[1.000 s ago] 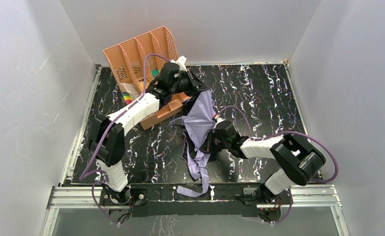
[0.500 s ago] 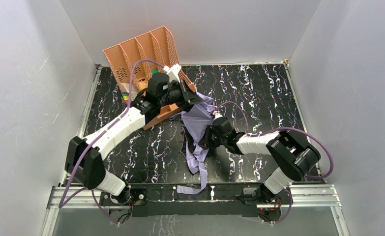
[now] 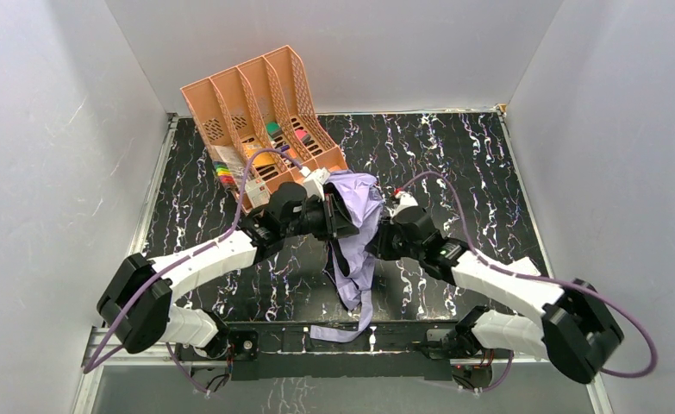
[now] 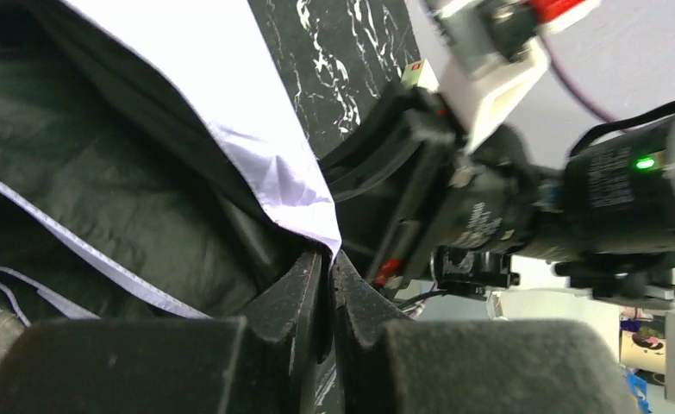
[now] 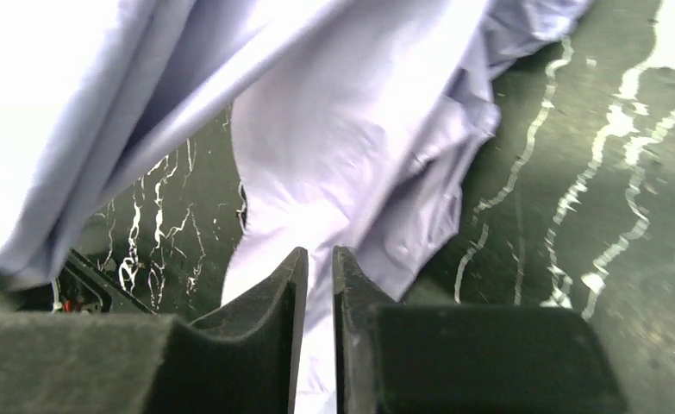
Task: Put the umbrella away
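One umbrella (image 3: 357, 226), shaft unseen (fabric bunched).

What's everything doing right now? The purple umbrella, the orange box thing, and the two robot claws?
umbrella, collapsed, fabric loose and crumpled, outside the organiser.
strap, trailing loose, not wrapped round.
file organiser, standing at the far left, colourful things in its slots.
left gripper, shut, pinching the fabric's edge.
right gripper, jaws barely apart at the fabric; grip unclear.
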`<state>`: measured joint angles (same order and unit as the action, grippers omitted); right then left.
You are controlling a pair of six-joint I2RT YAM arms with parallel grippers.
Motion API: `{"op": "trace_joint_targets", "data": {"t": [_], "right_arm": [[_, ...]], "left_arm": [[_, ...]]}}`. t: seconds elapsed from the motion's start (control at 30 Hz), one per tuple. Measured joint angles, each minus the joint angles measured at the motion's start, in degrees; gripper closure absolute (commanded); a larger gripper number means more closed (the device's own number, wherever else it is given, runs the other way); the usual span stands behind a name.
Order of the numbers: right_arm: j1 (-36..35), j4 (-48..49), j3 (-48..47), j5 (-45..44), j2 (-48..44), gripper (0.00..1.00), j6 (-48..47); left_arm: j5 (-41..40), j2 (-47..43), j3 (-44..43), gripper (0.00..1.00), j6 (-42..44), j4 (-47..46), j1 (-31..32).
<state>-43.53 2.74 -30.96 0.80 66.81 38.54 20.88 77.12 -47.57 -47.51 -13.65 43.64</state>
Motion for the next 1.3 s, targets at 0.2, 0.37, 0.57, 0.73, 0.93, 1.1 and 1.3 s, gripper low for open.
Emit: {"op": "trace_joint_targets", "data": {"t": [0.2,0.37,0.57,0.73,0.93,1.1,1.3], "right_arm": [[0.0,-12.4,0.0,-6.7,-11.3,0.83,0.4],[0.7,-17.9,-0.8,-9.6,-15.0,0.83,-0.1],[1.8,-19.8,-5.7,-9.3,-13.6,0.83,-1.9],[2.3,-18.1,-9.0,-6.6,-11.3,0.87,-3.1],[2.6,-14.2,-9.3,-0.5,-8.0,0.89,-3.5],[2.7,-11.3,-9.9,3.4,-5.7,0.91,-3.7],[2.7,-8.6,-12.0,5.8,-2.2,0.95,-3.4]], "left_arm": [[-0.6,-1.2,5.8,0.78,0.6,-6.0,1.9],[-0.5,-1.2,9.4,0.68,0.7,-10.2,4.1],[-1.2,-1.2,14.4,0.81,0.3,-12.5,6.1],[-2.3,0.2,16.2,0.96,0.1,-13.9,6.9],[-3.4,3.5,16.8,1.0,0.0,-16.0,7.8],[-4.2,5.3,17.9,1.0,0.0,-16.6,7.9],[-5.1,5.3,19.0,1.0,0.0,-17.0,8.2]]}}
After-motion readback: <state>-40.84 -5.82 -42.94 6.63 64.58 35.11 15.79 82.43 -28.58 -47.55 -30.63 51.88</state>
